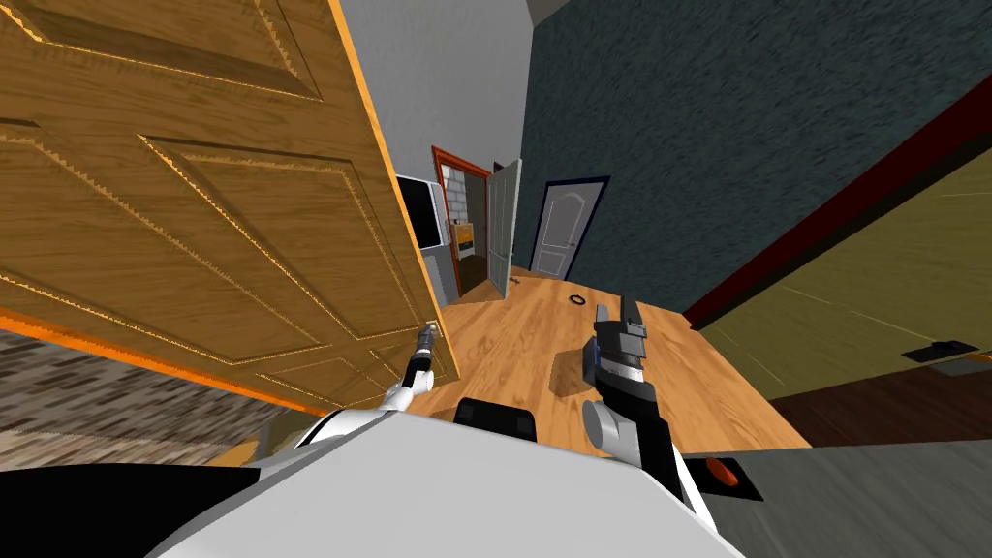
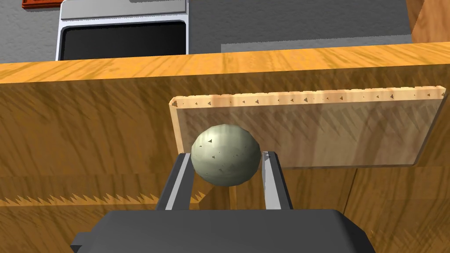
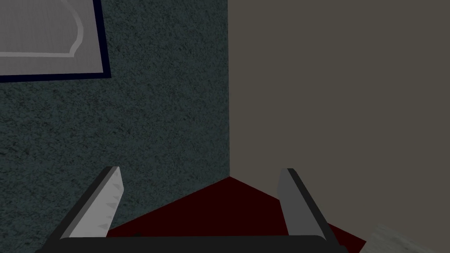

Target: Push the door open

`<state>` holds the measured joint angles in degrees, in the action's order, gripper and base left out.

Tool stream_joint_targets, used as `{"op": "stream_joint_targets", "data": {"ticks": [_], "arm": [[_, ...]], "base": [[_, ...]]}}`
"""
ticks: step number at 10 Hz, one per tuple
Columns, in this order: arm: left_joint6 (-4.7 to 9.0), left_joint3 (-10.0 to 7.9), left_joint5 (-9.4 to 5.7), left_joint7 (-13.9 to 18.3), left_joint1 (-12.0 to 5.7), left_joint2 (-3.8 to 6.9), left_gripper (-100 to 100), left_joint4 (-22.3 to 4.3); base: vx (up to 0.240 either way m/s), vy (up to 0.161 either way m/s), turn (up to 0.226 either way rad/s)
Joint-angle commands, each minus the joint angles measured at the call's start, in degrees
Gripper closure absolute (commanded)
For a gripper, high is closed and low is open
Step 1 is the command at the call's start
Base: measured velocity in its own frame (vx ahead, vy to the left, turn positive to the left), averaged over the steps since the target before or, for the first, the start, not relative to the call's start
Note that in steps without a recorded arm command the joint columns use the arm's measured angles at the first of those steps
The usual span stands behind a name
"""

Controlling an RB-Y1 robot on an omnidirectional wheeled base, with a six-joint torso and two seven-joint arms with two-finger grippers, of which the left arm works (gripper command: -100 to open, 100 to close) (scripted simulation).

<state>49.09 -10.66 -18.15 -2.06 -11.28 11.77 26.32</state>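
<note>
Left gripper clamped on the round grey-green knob of the wooden door; right gripper fingers apart.

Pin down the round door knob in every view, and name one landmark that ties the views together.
Head view: door knob small at the wooden door's free edge, at the left claw's tip.
Left wrist view: door knob between the left claw's fingers, which press its sides.
Right wrist view: not in it; right claw open.
Shared landmark: the wooden door, head and left wrist views.
</note>
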Motion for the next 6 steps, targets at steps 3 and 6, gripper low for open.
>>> {"op": "stream_joint_targets", "data": {"ticks": [3,6], "arm": [[0.24,-2.08,-1.54,-0.9,0.43,0.58,100,0.4],[0.33,-2.82,-2.10,-1.2,0.49,0.75,100,0.2]], "base": [[0.222,-0.031,0.054],[0.146,0.003,0.027]]}}
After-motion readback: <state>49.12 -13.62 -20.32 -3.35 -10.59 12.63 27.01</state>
